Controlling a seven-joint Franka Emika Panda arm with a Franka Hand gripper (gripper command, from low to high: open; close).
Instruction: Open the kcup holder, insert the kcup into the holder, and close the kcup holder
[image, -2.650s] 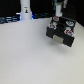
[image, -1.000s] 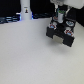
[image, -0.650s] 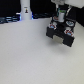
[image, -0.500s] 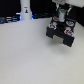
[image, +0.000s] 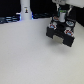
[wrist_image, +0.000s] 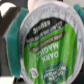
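The kcup holder (image: 61, 32) is a black boxy unit at the exterior view's upper right, with red-and-white-topped pods (image: 69, 24) showing in its top. My gripper (image: 62, 13) hangs just above it, shut on the kcup (image: 61, 10), which shows as a small white cup with a green top between the fingers. In the wrist view the kcup's bright green lid (wrist_image: 50, 47) with white lettering fills almost the whole picture, held close under the camera. The holder is hidden behind it there.
A white bottle-like post (image: 25, 9) stands at the back on the exterior view's left, before a dark back wall. The pale table top (image: 30, 57) spreads out in front of the holder.
Hardly anything differs; my gripper stays above the holder with the kcup, shifting only slightly.
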